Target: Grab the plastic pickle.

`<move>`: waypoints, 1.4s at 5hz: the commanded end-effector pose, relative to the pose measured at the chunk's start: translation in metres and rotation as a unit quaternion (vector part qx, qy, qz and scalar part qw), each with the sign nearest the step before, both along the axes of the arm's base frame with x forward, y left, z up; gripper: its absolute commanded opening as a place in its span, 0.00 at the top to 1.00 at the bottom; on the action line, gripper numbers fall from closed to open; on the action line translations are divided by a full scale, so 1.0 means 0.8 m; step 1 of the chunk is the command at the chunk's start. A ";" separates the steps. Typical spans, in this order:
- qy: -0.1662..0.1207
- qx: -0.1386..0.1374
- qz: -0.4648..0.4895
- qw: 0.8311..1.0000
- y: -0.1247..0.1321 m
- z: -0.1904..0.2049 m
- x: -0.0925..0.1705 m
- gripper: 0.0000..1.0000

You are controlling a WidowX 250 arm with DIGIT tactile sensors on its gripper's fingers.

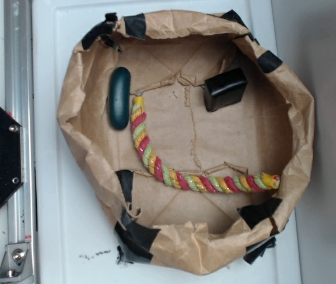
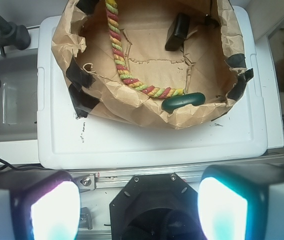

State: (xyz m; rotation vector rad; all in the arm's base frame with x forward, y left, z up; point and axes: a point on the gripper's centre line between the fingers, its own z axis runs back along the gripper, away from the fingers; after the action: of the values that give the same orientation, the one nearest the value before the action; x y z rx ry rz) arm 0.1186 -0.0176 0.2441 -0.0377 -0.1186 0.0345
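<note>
The plastic pickle (image 1: 119, 97) is a dark teal-green oblong lying inside the crumpled brown paper bowl (image 1: 73, 112), close to its left wall, beside one end of the rope. In the wrist view the pickle (image 2: 183, 101) rests against the bowl's near wall. My gripper (image 2: 139, 210) is open, its two bright fingertips wide apart with nothing between them. It hovers above the robot's black base (image 2: 152, 210), well short of the bowl. The exterior view does not show the gripper.
A red-yellow-green twisted rope (image 1: 174, 171) curves across the bowl floor. A glossy black block (image 1: 224, 89) sits at the far side. The bowl stands on a white lid (image 2: 152, 145). A metal rail (image 1: 17, 136) and a grey sink (image 2: 7, 100) lie beside it.
</note>
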 end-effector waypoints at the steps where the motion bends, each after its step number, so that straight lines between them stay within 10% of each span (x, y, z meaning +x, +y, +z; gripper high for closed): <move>1: 0.000 0.000 0.000 1.000 0.000 0.000 0.000 0.00; 4: 0.072 0.036 0.350 0.933 0.062 -0.103 0.146 0.00; 5: 0.114 0.044 0.462 0.878 0.082 -0.155 0.142 0.00; 7: 0.154 0.095 0.534 0.826 0.116 -0.224 0.125 0.00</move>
State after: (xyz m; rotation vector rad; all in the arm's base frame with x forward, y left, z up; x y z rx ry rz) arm 0.2303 0.0614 0.0565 0.2498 0.2310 1.1149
